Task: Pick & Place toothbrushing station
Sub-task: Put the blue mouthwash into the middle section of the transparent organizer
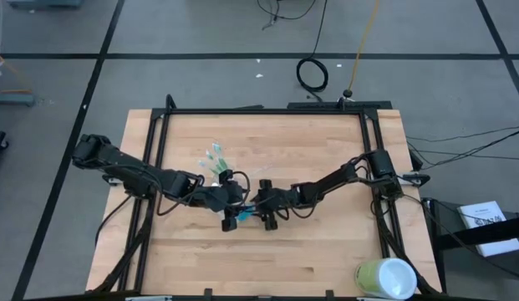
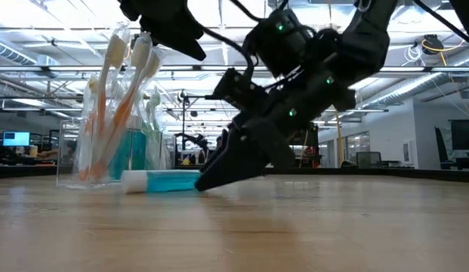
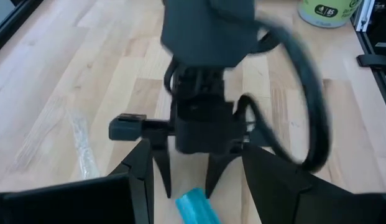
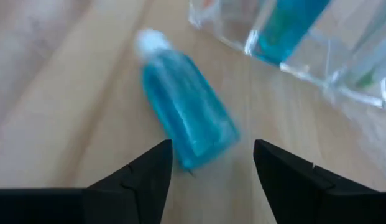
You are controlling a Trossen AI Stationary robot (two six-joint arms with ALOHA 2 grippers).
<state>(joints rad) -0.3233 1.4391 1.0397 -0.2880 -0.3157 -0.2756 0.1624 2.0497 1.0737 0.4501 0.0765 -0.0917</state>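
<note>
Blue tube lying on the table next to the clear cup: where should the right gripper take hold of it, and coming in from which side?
Best guess: grip the blue tube across its flat body, near the crimped end. It lies flat on the table, white cap pointing away from the right gripper, whose open fingers already line up with that end. Come from the crimped end, away from the clear cup beside the cap.

A wooden table (image 1: pixel 309 251) with a black frame (image 1: pixel 267 110) around it stands on a grey floor (image 1: pixel 200 75) marked with dark lines. A large pale green-and-white tub stands upright at the table's near right corner. A coiled black cable (image 1: pixel 312 73) lies on the floor beyond the table, beside an orange cable (image 1: pixel 363 42). A white paper (image 1: pixel 486 227) sits at the right, off the table.
</note>
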